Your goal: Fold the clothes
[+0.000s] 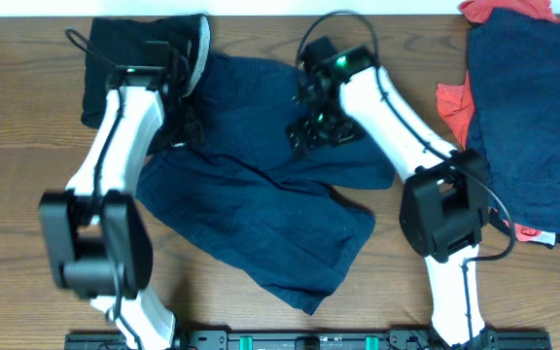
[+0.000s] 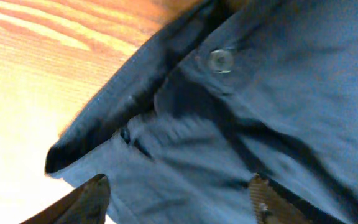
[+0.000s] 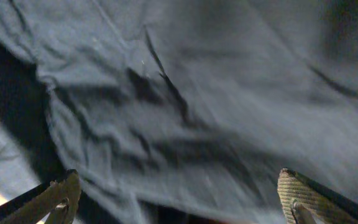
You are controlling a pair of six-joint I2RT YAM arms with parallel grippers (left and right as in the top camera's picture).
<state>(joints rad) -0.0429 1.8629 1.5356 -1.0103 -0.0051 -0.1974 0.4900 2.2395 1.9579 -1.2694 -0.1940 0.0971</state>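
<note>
Dark navy shorts (image 1: pixel 261 194) lie spread across the middle of the table, one leg reaching toward the front. My left gripper (image 1: pixel 188 122) hovers over their left waistband edge. In the left wrist view this gripper (image 2: pixel 179 202) is open, its fingertips (image 2: pixel 89 199) wide apart over the buttoned waistband (image 2: pixel 220 60), and nothing is pinched. My right gripper (image 1: pixel 309 131) stands over the upper middle of the shorts. The right wrist view shows it (image 3: pixel 179 199) open above wrinkled navy fabric (image 3: pixel 185 106), holding nothing.
A black piece with a grey band (image 1: pixel 144 49) lies at the back left, partly under the left arm. A folded navy stack (image 1: pixel 533 107) sits at the right on red-orange pieces (image 1: pixel 453 102). Bare wood table (image 1: pixel 27 126) shows at the left.
</note>
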